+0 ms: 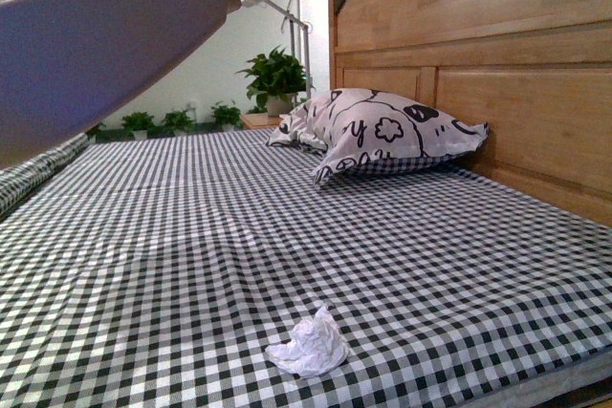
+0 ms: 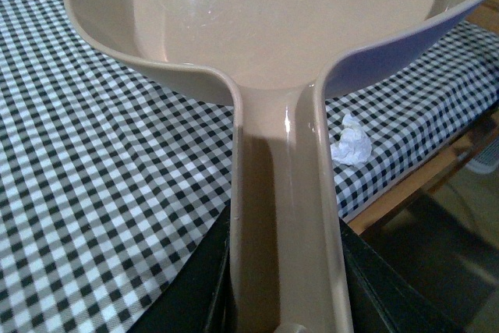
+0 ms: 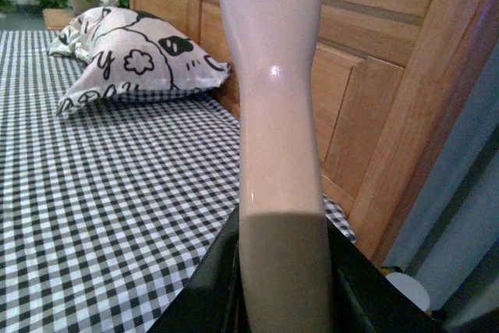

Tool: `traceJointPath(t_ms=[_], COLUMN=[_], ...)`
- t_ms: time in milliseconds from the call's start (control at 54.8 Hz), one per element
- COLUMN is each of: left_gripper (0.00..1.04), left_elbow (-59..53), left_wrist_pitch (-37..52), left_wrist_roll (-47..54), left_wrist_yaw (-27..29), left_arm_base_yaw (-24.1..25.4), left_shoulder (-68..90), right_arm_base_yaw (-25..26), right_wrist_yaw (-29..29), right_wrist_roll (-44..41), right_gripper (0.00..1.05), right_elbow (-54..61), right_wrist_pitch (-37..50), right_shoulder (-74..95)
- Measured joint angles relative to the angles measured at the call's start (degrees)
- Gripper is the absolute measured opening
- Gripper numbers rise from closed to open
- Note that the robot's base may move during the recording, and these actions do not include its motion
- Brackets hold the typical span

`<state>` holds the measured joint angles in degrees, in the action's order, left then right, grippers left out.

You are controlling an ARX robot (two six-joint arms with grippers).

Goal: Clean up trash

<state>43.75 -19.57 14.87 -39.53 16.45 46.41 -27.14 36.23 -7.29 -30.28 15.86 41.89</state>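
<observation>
The trash (image 1: pixel 308 345), a small crumpled wad of white paper, lies on the checked bedsheet near the bed's front edge; the left wrist view shows the trash (image 2: pixel 351 144) beside the dustpan handle. My left gripper (image 2: pixel 284 302) is shut on the beige dustpan handle (image 2: pixel 281 216). The dustpan's pan (image 1: pixel 96 45) hangs in the air at the upper left, well above and left of the trash. My right gripper (image 3: pixel 284 302) is shut on the pale brush handle (image 3: pixel 277 115), which rises upward past the headboard; the brush head is out of view.
A white black-patterned pillow (image 1: pixel 378 131) leans against the wooden headboard (image 1: pixel 497 74) at the right. Potted plants (image 1: pixel 275 78) and a white lamp (image 1: pixel 282 11) stand beyond the far side of the bed. The bed's front edge (image 2: pixel 405 185) drops off close to the trash.
</observation>
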Motion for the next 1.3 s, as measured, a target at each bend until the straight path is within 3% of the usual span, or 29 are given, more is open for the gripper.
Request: traceJointPath(t_ms=[91,292,492,565,875,1295], left_gripper=[0.28,0.28,0.28,0.28,0.28,0.28], left_elbow=[2.2,11.5,15.5,15.4,12.5,12.6], left_wrist_pitch=[-0.6,-10.4,-28.8,-29.1,-21.6,-12.6], left_wrist_roll=[9.4,47.1,71.2,78.2,83.1,80.2], left_wrist_yaw=[-6.1,-15.2,-18.0,-18.6,-15.8,-14.0], left_arm_base_yaw=[4.7,17.8,20.5,19.9,15.0,12.3], left_shoulder=[2.9,18.8,26.1,28.5,34.0,42.6], right_arm_base_yaw=[0.0,0.0,0.0,0.0,0.0,0.0], right_wrist_yaw=[0.0,0.0,0.0,0.0,0.0,0.0], right_wrist_roll=[0.0,0.0,0.0,0.0,0.0,0.0], right_gripper=[0.21,0.21,0.21,0.21,0.21,0.21], right_elbow=[0.0,0.0,0.0,0.0,0.0,0.0], right_wrist_pitch=[0.0,0.0,0.0,0.0,0.0,0.0], right_shoulder=[0.0,0.0,0.0,0.0,0.0,0.0])
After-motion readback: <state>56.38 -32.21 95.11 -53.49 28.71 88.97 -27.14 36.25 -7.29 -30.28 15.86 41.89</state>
